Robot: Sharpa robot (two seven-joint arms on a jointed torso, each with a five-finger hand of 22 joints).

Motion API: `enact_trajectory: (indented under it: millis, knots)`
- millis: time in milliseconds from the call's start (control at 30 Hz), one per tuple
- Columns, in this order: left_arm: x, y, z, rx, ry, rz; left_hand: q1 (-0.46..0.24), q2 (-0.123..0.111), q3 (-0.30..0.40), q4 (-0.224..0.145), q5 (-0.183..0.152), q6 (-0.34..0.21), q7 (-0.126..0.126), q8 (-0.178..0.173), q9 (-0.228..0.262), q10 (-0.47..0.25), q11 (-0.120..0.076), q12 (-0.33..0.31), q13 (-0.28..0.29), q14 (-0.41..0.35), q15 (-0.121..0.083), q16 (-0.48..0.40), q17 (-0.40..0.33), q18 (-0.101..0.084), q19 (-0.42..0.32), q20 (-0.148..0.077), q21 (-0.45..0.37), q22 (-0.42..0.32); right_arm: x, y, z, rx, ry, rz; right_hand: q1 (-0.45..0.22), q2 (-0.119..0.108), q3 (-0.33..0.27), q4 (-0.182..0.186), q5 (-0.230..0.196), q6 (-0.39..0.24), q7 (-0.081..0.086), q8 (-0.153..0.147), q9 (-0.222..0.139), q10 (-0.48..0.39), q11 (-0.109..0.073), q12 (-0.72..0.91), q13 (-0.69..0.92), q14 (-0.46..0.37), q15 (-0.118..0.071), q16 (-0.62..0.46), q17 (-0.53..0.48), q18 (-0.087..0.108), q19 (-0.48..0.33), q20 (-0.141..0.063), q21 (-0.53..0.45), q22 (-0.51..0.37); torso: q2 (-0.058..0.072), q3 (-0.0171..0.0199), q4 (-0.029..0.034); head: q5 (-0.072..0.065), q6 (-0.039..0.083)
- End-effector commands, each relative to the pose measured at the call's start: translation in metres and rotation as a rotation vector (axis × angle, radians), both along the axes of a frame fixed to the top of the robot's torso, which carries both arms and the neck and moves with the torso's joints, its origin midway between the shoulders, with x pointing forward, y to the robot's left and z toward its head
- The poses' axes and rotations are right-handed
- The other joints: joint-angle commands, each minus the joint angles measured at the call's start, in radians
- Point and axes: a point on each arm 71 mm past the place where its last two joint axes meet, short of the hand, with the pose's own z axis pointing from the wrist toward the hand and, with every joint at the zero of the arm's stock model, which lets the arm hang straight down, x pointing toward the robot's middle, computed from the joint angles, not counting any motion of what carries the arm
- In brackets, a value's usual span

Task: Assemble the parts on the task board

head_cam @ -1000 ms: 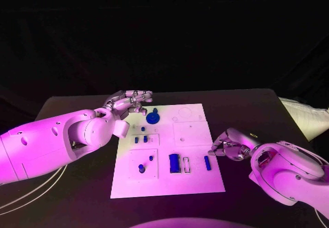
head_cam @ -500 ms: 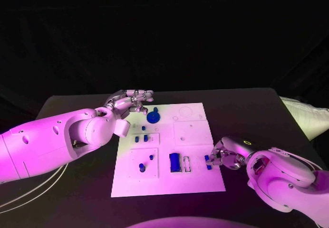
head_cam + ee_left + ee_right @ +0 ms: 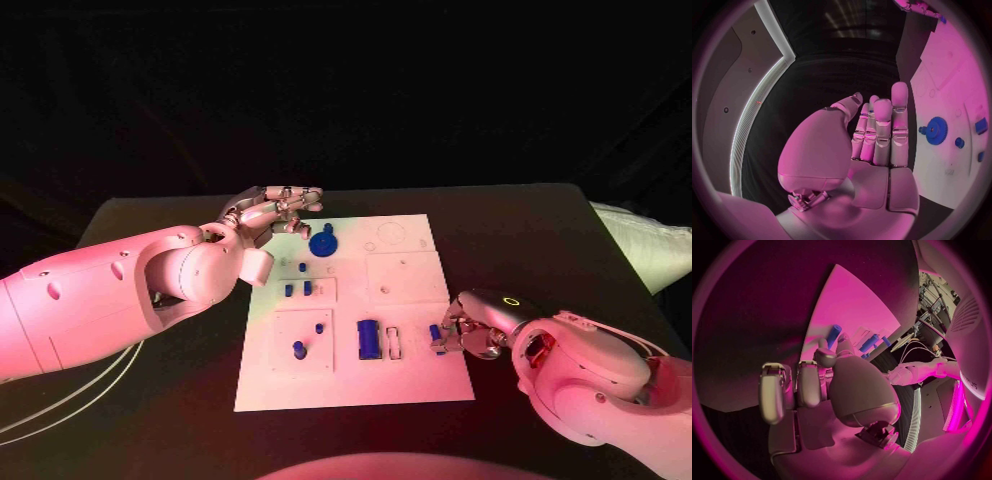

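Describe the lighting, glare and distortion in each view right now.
Head view: a reddish-pink cast falls on the task board and both arms against a black surround, and the small parts stay legible. Left wrist view: fisheye bends the board's edge, magenta light falls on the left hand, and the blue gear is sharp. Right wrist view: strong magenta, soft glare on the right hand.

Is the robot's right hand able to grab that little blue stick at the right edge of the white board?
Probably yes. The right hand sits right beside the blue stick at the task board's right edge, fingers pointing at it, nothing in between. Whether it touches it already, I cannot tell.
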Motion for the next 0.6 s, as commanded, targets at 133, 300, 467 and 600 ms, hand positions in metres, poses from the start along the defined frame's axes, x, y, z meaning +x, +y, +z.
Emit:
enact_trajectory:
  millis: [133, 300, 467, 600]
  knots:
    - [-0.001, -0.002, 0.001, -0.007, -0.008, -0.018, 0.008, 0.001, -0.004, -0.003, 0.004, -0.007, -0.001, 0.006, 0.001, -0.007, 0.002, 0.003, 0.001, -0.008, 0.002, -0.004, -0.001, 0.015, -0.007, 0.001, -0.005, -0.001, 0.001, 0.008, -0.005, -0.134, -0.075, 0.072, 0.004, -0.002, 0.003, 0.004, -0.012, 0.007, -0.002, -0.004, 0.0, 0.003, 0.001, -0.004, -0.001, 0.046, 0.002, 0.001, 0.0, -0.008, -0.002, 0.002, -0.001, 0.096, 0.0, 0.0004, 0.0001, 0.006, -0.002]
    - [0.0, -0.002, 0.001, -0.007, -0.008, -0.019, 0.008, 0.001, -0.004, -0.003, 0.004, -0.007, -0.001, 0.007, 0.001, -0.008, 0.002, 0.004, 0.001, -0.009, 0.002, -0.005, -0.002, 0.015, -0.007, 0.001, -0.006, -0.002, 0.003, 0.012, -0.008, -0.17, -0.091, 0.092, 0.013, -0.002, 0.007, 0.003, -0.017, 0.007, -0.002, -0.006, 0.001, 0.002, 0.001, -0.006, -0.001, 0.046, 0.002, 0.001, 0.0, -0.008, -0.002, 0.002, -0.001, 0.096, 0.0, 0.0003, 0.0005, 0.006, -0.004]
    - [0.0, -0.003, 0.001, -0.007, -0.007, -0.02, 0.008, 0.001, -0.004, -0.003, 0.004, -0.007, -0.001, 0.007, 0.001, -0.008, 0.002, 0.004, 0.001, -0.009, 0.002, -0.005, -0.002, 0.015, -0.007, 0.001, -0.006, -0.002, 0.001, 0.017, -0.014, -0.256, -0.068, 0.139, 0.115, 0.003, 0.054, -0.049, -0.12, 0.012, -0.003, -0.01, 0.004, -0.006, -0.002, -0.021, -0.007, 0.044, -0.003, -0.005, -0.005, -0.007, -0.006, -0.003, -0.005, 0.092, -0.001, 0.0006, -0.0004, 0.007, -0.003]
    - [0.0, -0.003, 0.001, -0.007, -0.007, -0.021, 0.008, 0.001, -0.004, -0.003, 0.004, -0.007, -0.001, 0.007, 0.001, -0.008, 0.002, 0.004, 0.001, -0.009, 0.002, -0.005, -0.002, 0.015, -0.007, 0.001, -0.006, -0.002, -0.002, 0.021, -0.018, -0.315, -0.05, 0.174, 0.188, -0.014, 0.093, -0.097, -0.179, 0.012, -0.001, -0.016, 0.004, -0.016, -0.002, -0.042, -0.018, 0.043, -0.002, -0.007, -0.005, -0.006, -0.008, -0.004, -0.008, 0.089, 0.0, 0.001, -0.0023, 0.007, -0.003]
